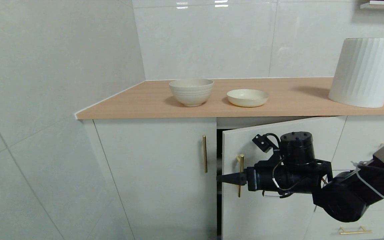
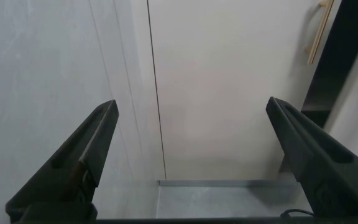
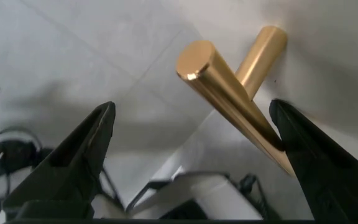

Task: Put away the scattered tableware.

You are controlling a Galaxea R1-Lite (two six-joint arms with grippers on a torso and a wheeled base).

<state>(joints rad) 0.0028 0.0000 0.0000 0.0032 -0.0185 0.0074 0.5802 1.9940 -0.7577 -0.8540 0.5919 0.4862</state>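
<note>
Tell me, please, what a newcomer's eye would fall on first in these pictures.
First, the right gripper, open at the gold handle of the ajar cabinet door. Above it, a bowl and a shallow dish stand apart on the wooden counter, a ribbed white container farther right.

Light: bright, even | glare: wall tiles (image 1: 205, 40) — up top | shadows: soft, by bowl (image 1: 191, 91)

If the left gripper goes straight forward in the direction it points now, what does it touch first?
Most likely the white face of the closed cabinet door, beside its gold handle; nothing else lies before the open left gripper. Depth is unclear.
</note>
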